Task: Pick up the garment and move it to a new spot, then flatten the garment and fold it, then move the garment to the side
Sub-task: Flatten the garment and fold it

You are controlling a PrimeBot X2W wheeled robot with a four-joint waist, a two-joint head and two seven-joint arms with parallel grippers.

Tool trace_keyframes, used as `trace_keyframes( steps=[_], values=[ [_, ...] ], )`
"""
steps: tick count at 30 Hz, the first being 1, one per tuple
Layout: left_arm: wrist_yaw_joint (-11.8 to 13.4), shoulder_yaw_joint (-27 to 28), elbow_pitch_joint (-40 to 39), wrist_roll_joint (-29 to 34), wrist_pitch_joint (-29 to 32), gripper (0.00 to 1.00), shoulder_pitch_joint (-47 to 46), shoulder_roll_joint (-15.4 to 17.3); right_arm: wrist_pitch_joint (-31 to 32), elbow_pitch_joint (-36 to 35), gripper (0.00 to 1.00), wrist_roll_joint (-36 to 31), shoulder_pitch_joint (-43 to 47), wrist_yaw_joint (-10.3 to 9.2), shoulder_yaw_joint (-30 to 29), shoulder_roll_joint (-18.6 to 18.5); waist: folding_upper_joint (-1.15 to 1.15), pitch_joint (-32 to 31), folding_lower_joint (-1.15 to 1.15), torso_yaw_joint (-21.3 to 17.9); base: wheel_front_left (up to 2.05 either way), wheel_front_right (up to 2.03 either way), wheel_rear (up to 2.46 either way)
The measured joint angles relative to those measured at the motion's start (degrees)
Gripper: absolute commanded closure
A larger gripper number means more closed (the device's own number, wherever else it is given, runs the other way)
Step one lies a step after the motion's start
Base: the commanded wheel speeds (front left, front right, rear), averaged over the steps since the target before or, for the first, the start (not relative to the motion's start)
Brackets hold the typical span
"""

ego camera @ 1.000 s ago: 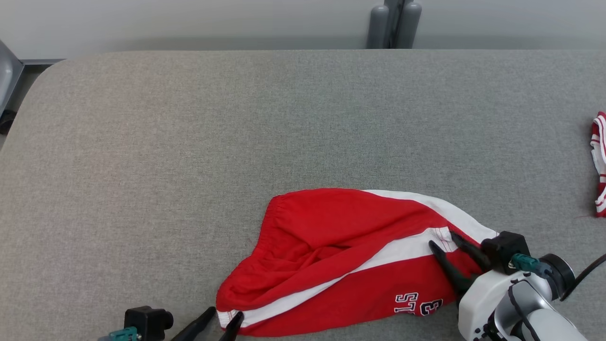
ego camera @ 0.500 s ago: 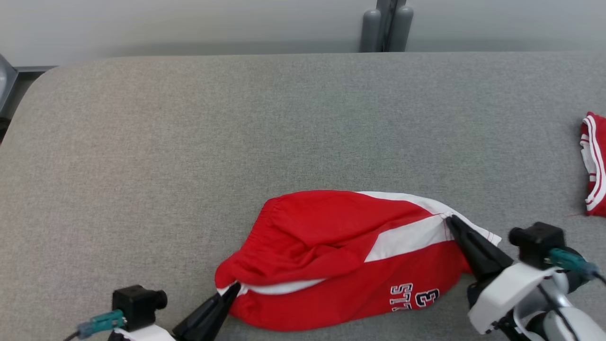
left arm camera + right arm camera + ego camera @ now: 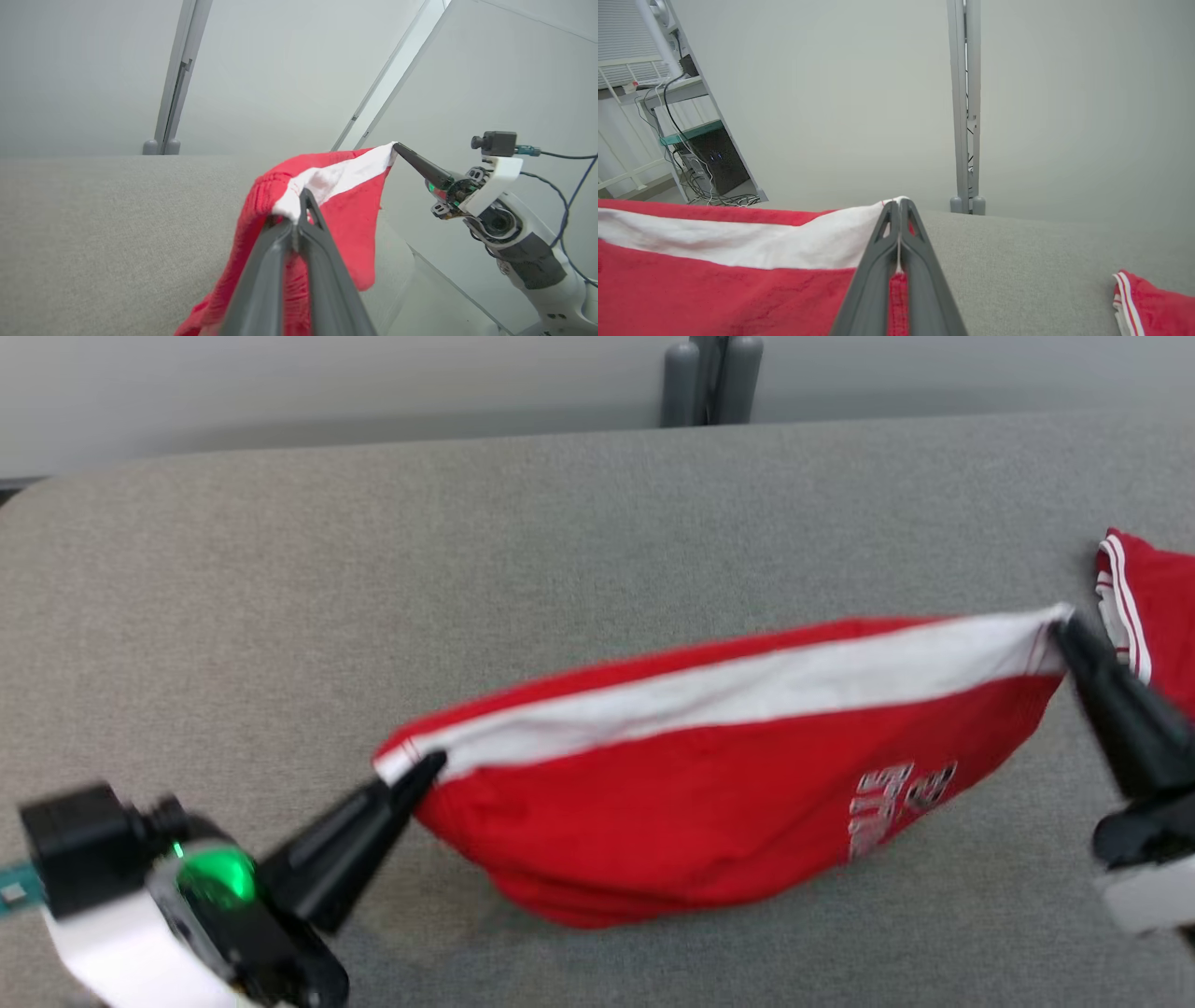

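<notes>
Left gripper sits at the lower left of the head view, its dark fingers closed to a point and pinching the left end of the garment where the white band meets the red cloth. A green light glows on the wrist behind the fingers. In the left wrist view the two fingers lie pressed together with a fold of white and red fabric caught at their tips.

From that grip the garment, a pair of red shorts with a broad white stripe, stretches to the right above the grey table. Its upper edge is pulled nearly straight and rises toward the right, and the red body sags below in a curve. Whether the lowest part touches the table cannot be told. Blurred pale lettering shows on the red panel toward the right end.

At the far end the right gripper is clamped on the garment's white corner, fingers closed; the right wrist view shows them shut tight with a thin edge of cloth between them.

Just right of that gripper a second red garment with white trim lies on the table at the edge of the head view. A grey post stands behind the table's far edge.
</notes>
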Motion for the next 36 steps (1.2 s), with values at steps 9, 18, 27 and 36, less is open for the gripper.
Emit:
trace_keyframes(
  steps=[9,18,27,36],
  values=[
    [0.2,0.9,12.2,-2.9,8.3,1.00,-32.1,-0.5,11.4,3.7,1.00,6.3,-24.9,0.00,-1.3,-3.6,0.00,7.4,0.00,-0.3,0.00,0.00,0.00],
    [2.6,-2.9,46.0,9.9,3.0,1.00,-74.6,-11.6,8.7,29.6,1.00,-1.0,-66.9,-0.01,-0.2,7.3,0.00,18.3,0.00,-0.4,0.00,0.00,0.00],
    [0.9,-5.5,66.7,21.3,-19.0,1.00,-89.1,-14.8,-5.1,43.3,1.00,-6.0,-82.3,0.00,-0.8,14.2,0.00,25.3,0.01,-2.5,0.00,0.00,0.00],
    [-0.4,-15.8,70.1,15.8,-26.7,1.00,-68.6,-15.7,-16.8,35.1,1.00,3.8,-50.2,-0.01,6.6,9.7,0.00,26.6,0.01,-1.7,0.00,0.00,0.00]
  ],
)
